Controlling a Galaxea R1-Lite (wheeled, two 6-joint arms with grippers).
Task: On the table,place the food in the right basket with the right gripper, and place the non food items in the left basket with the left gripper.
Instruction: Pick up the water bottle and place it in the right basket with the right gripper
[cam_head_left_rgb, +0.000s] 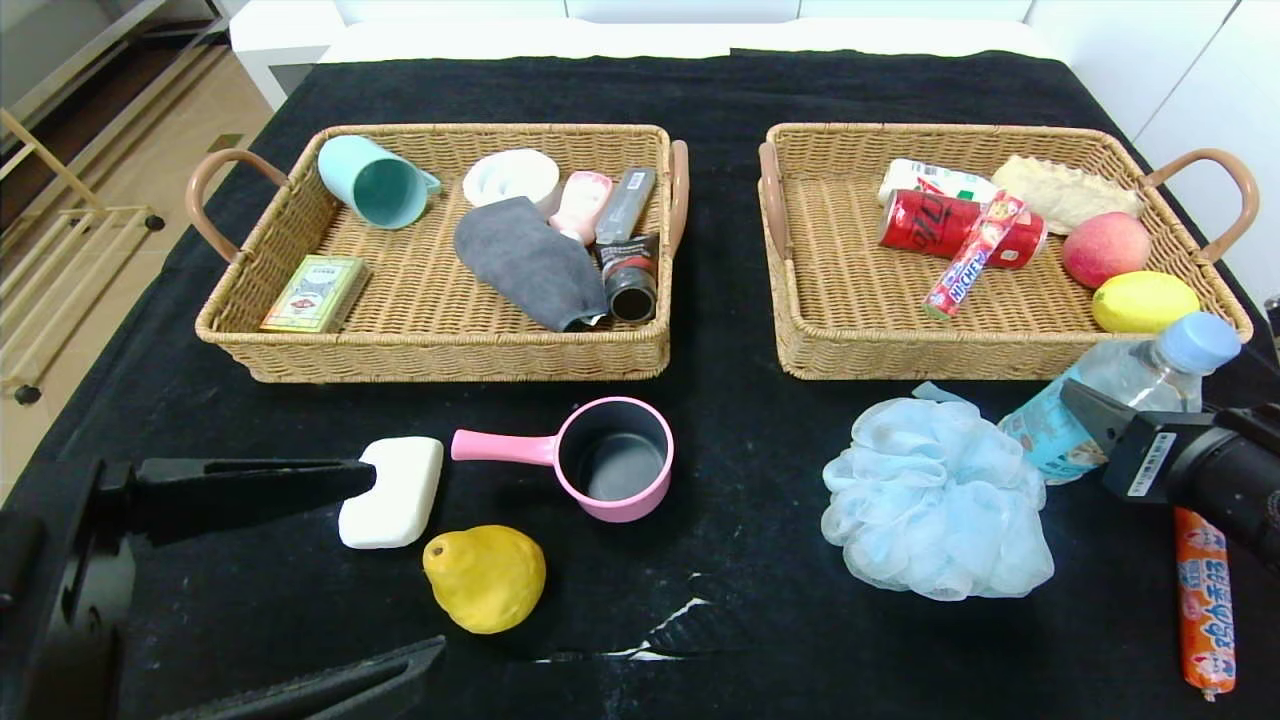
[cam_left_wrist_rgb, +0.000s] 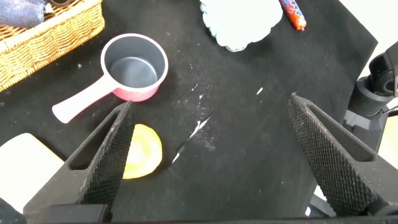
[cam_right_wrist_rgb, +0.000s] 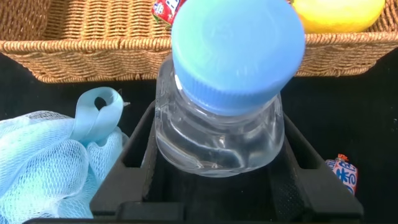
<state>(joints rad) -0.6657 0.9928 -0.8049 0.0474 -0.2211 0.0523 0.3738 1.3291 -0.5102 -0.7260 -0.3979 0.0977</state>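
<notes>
Bottle (cam_head_left_rgb: 1110, 395), clear with pale blue cap, was clamped in right gripper (cam_head_left_rgb: 1095, 420) above black-clothed table (cam_head_left_rgb: 740, 620); left gripper (cam_head_left_rgb: 400, 565) gaped wide, empty.

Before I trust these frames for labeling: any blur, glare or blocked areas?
Head view: sharp and evenly lit; the left gripper covers the lower left corner. Left wrist view: its own fingers fill the foreground. Right wrist view: the bottle blocks the middle of the frame, its cap soft, highlights in the clear plastic.

Two baskets (cam_head_left_rgb: 432, 350) (cam_head_left_rgb: 1000, 350), six loose items
</notes>
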